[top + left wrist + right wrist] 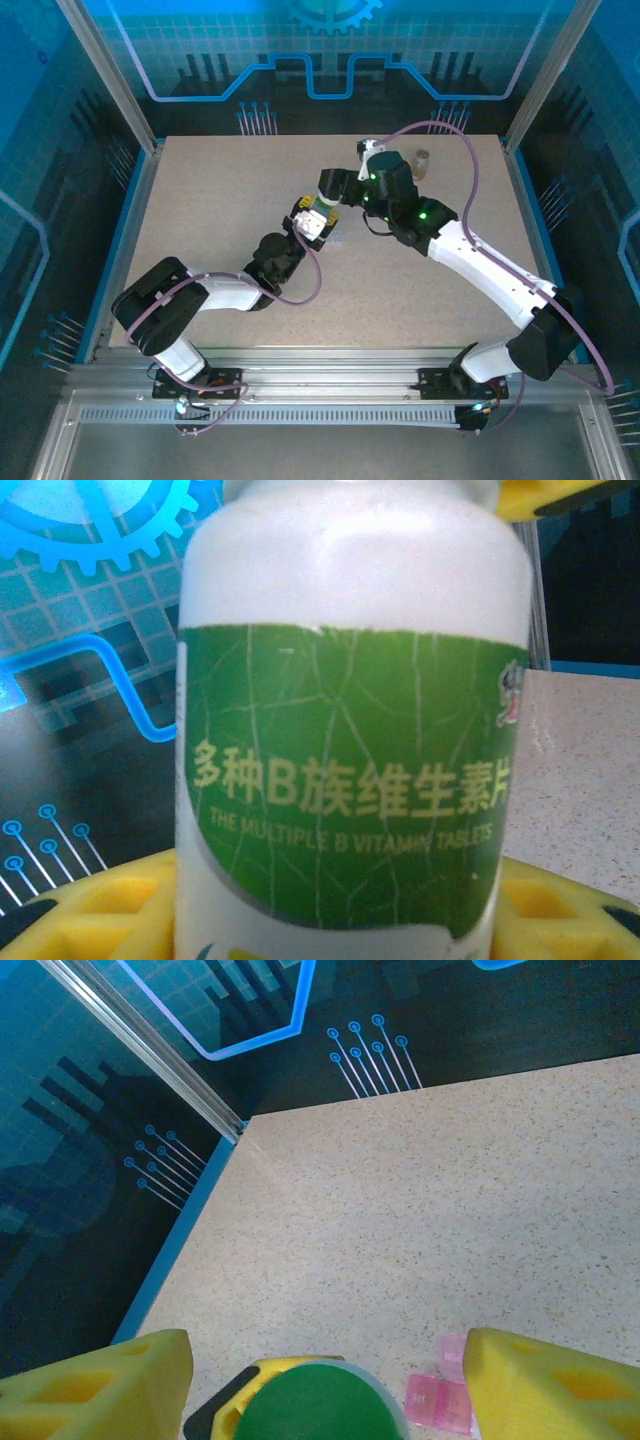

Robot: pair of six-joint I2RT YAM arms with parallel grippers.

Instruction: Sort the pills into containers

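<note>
my left hand point(340, 910) is pinching the bottle point(350, 760). its white body with the green label stands upright between my yellow fingers point(90, 910), one low on each side of it. the label reads "the multiple b vitamin tablets" under a line of chinese characters. from above, this hand point(312, 222) reaches to the middle of the table point(220, 220) and holds the bottle point(318, 218) there with the green cap point(324, 208) on top.

my right hand point(328, 1360) is spread wide. it hangs over the bottle, looking down on the round cap point(315, 1410), which sits between the two yellow fingers point(100, 1390) with a gap on each side, so neither finger touches it. one left finger point(235, 1405) peeks out beside the cap. from above, the right hand point(332, 200) sits just beyond the bottle, close to my left hand.

a pink thing point(440, 1400), clear and flat-looking, lies on the table just beside the cap, near my right hand's right finger. i cannot tell whether it is pills or a vial.

the brown vial point(422, 162) stands upright near the far right of the table, apart from both hands.
</note>
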